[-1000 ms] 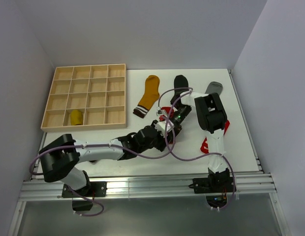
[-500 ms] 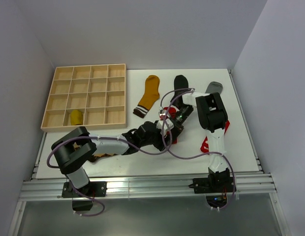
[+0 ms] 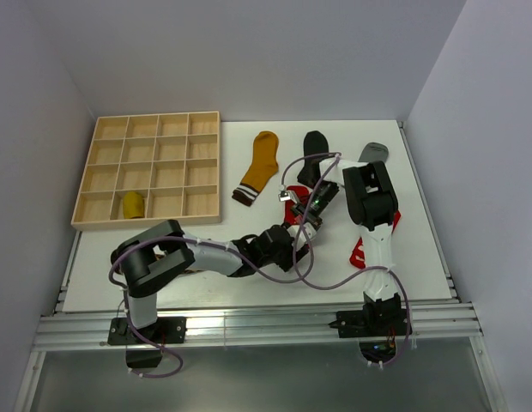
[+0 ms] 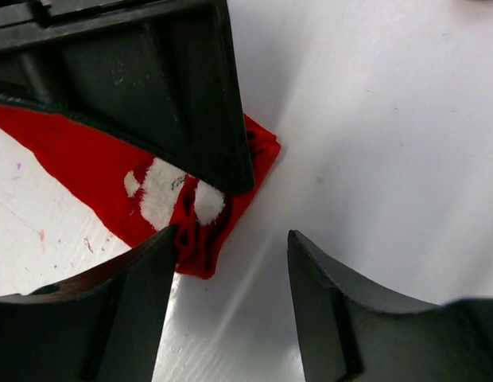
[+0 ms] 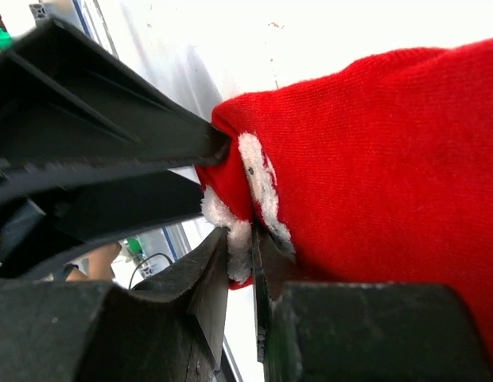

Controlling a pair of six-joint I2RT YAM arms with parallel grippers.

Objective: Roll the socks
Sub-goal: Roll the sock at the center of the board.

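The red sock with white print (image 5: 390, 151) lies mid-table, mostly under the arms; parts of it show in the top view (image 3: 358, 252). My right gripper (image 5: 240, 263) is shut on its white-printed edge, and it also shows in the top view (image 3: 302, 216). My left gripper (image 4: 230, 274) is open just in front of it, also in the top view (image 3: 290, 240). The sock's corner (image 4: 191, 231) touches the left finger (image 4: 111, 310); nothing is between the jaws. A mustard sock (image 3: 259, 167), a black sock (image 3: 314, 148) and a grey sock (image 3: 374, 153) lie flat at the back. A brown argyle sock shows partly under my left arm.
A wooden grid tray (image 3: 150, 167) stands at the back left with a rolled yellow bundle (image 3: 131, 204) in a front compartment. Purple cables (image 3: 322, 275) loop across the table between the arms. The right gripper's black body (image 4: 151, 79) fills the top of the left wrist view.
My left arm has swung its elbow to the right and drawn its gripper a little right and nearer. The right gripper has stayed shut on the red sock.
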